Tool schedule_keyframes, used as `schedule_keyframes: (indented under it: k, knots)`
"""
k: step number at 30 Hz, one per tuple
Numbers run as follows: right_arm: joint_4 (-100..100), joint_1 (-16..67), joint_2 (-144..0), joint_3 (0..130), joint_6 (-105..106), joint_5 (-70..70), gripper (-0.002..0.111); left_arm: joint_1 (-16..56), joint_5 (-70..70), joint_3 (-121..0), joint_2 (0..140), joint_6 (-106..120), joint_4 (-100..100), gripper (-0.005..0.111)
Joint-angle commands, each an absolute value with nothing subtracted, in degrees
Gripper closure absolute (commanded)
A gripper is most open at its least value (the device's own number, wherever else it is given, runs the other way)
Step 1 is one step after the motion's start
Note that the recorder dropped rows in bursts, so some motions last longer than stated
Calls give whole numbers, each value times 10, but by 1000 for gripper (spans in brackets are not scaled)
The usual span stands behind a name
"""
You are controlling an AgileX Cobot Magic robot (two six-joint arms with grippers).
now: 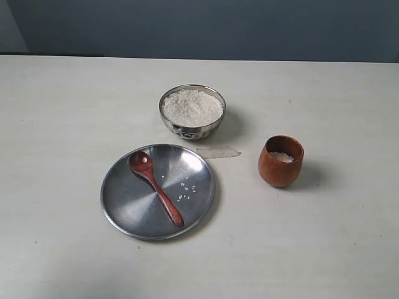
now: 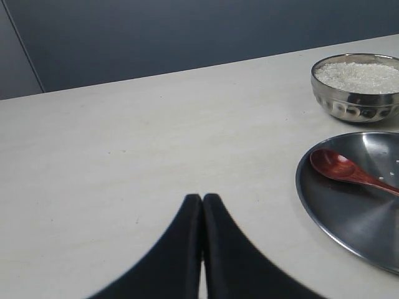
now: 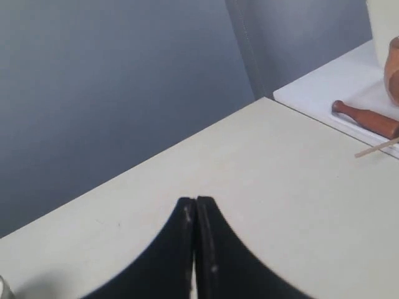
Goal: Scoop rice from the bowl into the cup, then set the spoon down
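1. Spoon lies free on the steel plate, oval end toward the back-left, with a few loose grains just beside its handle.
2. Bowl stands behind the plate, heaped with rice.
3. Cup stands upright on the desk to the right, apart from the plate, with some rice inside.
4. Left end effector and right end effector each have their jaws pressed together, gripping nothing.

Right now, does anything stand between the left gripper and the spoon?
Nothing visible does. Only bare table lies between the shut left gripper and the spoon, which rests on the steel plate.
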State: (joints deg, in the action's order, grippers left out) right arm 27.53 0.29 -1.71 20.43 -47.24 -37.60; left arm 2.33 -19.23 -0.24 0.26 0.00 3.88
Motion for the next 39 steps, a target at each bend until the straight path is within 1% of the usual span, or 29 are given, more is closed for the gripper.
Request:
schedule_keyframes:
  k: [1,4,8,13,18,21,24,27,33,39]
  knots:
    - [258,1,-15,202,-435,-318,108,24,-184,0,0,0,37,106]
    - [182,1,-15,202,-294,-312,108,24,-184,0,0,0,37,106]
    - [58,0,-15,202,-49,-302,108,24,-184,0,0,0,37,106]
    - [-45,0,-15,189,105,-261,108,24,-183,0,0,0,37,106]
    - [-90,0,-15,132,109,-214,108,24,-183,0,0,0,37,106]
    - [-77,0,-15,113,105,-200,108,24,-183,0,0,0,37,106]
    - [-68,0,-15,86,102,-158,108,24,-183,0,0,0,37,106]
    - [-68,0,-15,48,58,-122,108,24,-183,0,0,0,37,106]
    - [-56,0,-15,1,38,-109,108,24,-183,0,0,0,37,106]
    - [-22,0,-15,0,-23,-107,108,24,-183,0,0,0,37,106]
